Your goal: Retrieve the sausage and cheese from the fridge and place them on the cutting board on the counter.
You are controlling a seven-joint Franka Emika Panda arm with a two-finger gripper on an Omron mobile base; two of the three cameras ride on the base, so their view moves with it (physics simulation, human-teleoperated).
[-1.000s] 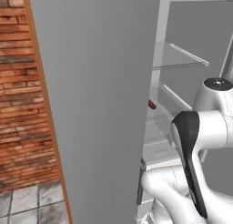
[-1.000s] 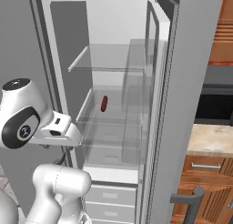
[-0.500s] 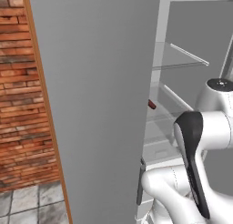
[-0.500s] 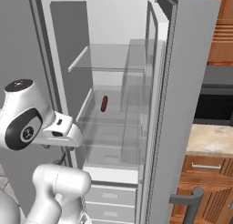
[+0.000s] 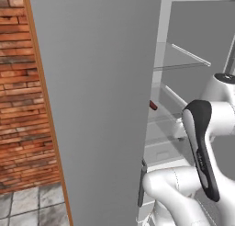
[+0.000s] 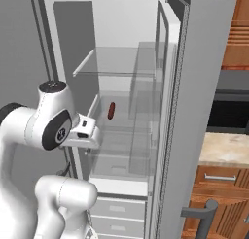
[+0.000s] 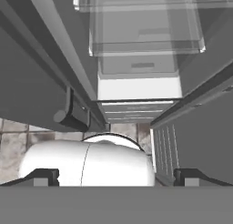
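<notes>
While the base stays put: the white arm has swung its elbow and hand nearer the open front of the tall grey fridge (image 6: 121,19) over the last second. The room around it has not shifted.
Meaning for the task: I judge this the approach to the first pick. Nothing has been lifted yet, and both the sausage and the cheese are yet to go to the cutting board.
Gripper: the two-finger gripper (image 7: 116,177) is spread wide, with its dark fingertips (image 7: 42,175) far apart and nothing held between them. It points down at the fridge's bottom drawers and the floor.
Sausage: the thin, dark reddish-brown sausage link (image 6: 111,110) lies on a clear shelf, deeper in the fridge than the gripper and a little above it, well apart from the fingers.
Counter: the beige marbled stone counter (image 6: 223,150) lies off to the gripper's right, past the open door.
Count: one sausage, one fridge with one door open, at least two clear shelves, two white drawers (image 6: 116,209) below them.
</notes>
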